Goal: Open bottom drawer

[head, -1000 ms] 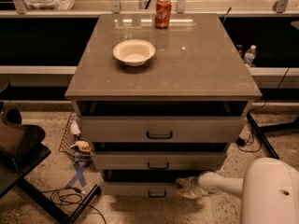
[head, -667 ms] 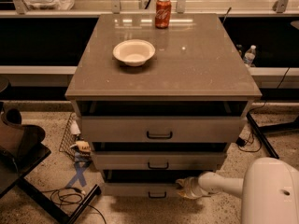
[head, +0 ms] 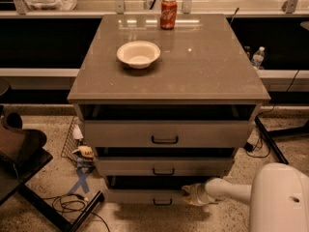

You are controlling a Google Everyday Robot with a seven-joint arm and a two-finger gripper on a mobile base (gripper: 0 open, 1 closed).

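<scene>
- Closest in, the robot's white tube-shaped arm (head: 227, 190) is reaching in low from the right, probably because the target sits just above the floor.
- Next, the pale end effector (head: 192, 195) is hovering at the right end of the bottom drawer's front, near its upper edge and to the right of the handle; whether it is open or closed cannot be told.
- That shallow grey bottom drawer (head: 140, 197) is sitting lowest in the cabinet, with its small black bar handle (head: 162, 202) at centre and nothing gripping it. It is looking barely open, if open at all, so the pull seems not yet done.
- Above it, the middle grey drawer front (head: 125, 167) and the tall grey top drawer front (head: 120, 133) are overhanging, leaving the arm little room.
- Further back, a white round bowl (head: 138, 54) and a red soda can (head: 168, 13) are standing on the grey-brown tabletop (head: 203, 66), well apart, so a hard tug on the drawer could shake them.
</scene>
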